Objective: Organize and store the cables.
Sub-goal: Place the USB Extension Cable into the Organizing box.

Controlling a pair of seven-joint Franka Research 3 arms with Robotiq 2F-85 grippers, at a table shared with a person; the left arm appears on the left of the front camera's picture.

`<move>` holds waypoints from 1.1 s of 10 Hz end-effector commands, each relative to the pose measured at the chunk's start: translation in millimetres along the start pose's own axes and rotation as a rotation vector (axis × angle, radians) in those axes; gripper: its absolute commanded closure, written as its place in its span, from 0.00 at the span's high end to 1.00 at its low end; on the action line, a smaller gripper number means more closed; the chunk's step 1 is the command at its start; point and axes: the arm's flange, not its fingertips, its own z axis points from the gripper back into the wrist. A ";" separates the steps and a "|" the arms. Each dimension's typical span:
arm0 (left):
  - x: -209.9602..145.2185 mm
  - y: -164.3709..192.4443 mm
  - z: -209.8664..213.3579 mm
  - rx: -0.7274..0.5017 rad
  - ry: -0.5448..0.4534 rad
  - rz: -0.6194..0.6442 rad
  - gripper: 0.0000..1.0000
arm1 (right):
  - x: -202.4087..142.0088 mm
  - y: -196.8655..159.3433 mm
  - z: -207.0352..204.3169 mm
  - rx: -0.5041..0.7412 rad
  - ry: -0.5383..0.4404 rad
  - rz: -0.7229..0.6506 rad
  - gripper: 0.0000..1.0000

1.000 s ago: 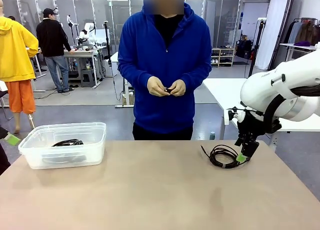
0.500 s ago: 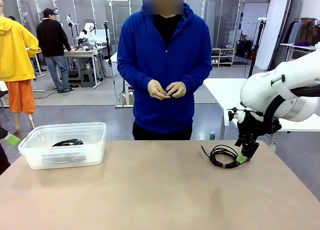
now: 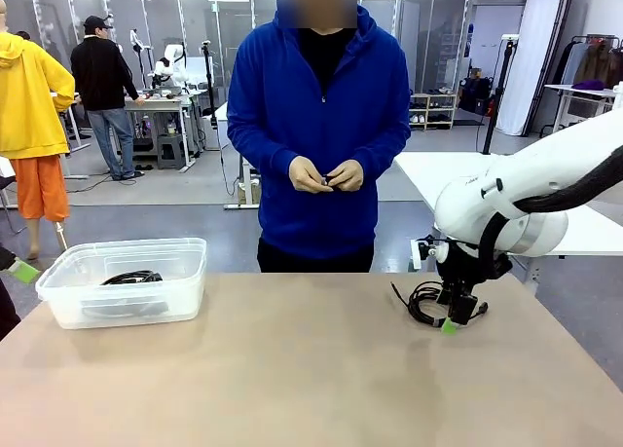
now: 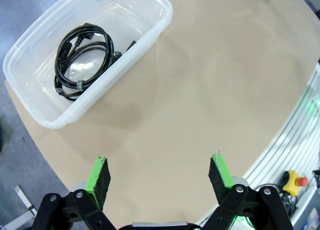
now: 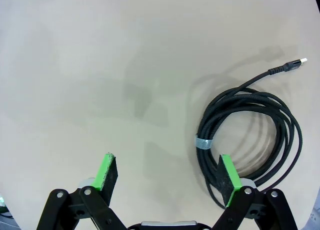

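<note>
The coiled cable (image 5: pixel 250 98) lies flat on the table (image 3: pixel 292 369) near its right far corner, held in a loop by a pale tie (image 5: pixel 203 142), with its metal-tipped end (image 5: pixel 301 61) poking out away from the coil. The right gripper (image 5: pixel 166 165) hangs low over it with jaws spread wide and nothing between them. In the right wrist view the coil sits off to one side, with one pad at the loop's rim and bare table under the gap. Closing from this spot would likely catch nothing, or only an outer strand; a lift by one strand could pull the loop loose from the tie and leave it dangling, and a descent here could press the pad onto the coil and shove it. The loose end may also snag a rim when dropped in. The clear plastic bin (image 4: pixel 165 9) stands well apart at the table's left far side and holds a second cable (image 4: pixel 82 54), wound and lying on its floor. The left gripper (image 4: pixel 159 165) hovers near the bin, jaws wide and empty. The person's hands (image 3: pixel 308 173) are together at chest height, fingering something small and dark that cannot be made out.
</note>
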 end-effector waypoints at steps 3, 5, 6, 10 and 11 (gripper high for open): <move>-1.8 -0.4 1.7 -0.004 0.009 -0.001 1.00 | 10.2 -18.0 -14.3 -0.005 0.052 -0.049 1.00; -1.8 -0.4 1.7 -0.004 0.009 -0.001 1.00 | 14.2 -24.6 -26.0 0.011 0.081 -0.058 1.00; -1.8 -0.4 1.7 -0.004 0.009 -0.001 1.00 | 14.4 -27.1 -31.5 0.012 0.099 -0.069 1.00; -1.8 -0.4 1.7 -0.004 0.009 -0.001 1.00 | 13.4 -28.5 -40.0 0.017 0.120 -0.052 0.87; -1.8 -0.4 1.7 -0.004 0.009 -0.001 1.00 | 14.1 -27.8 -41.0 0.012 0.132 -0.049 0.54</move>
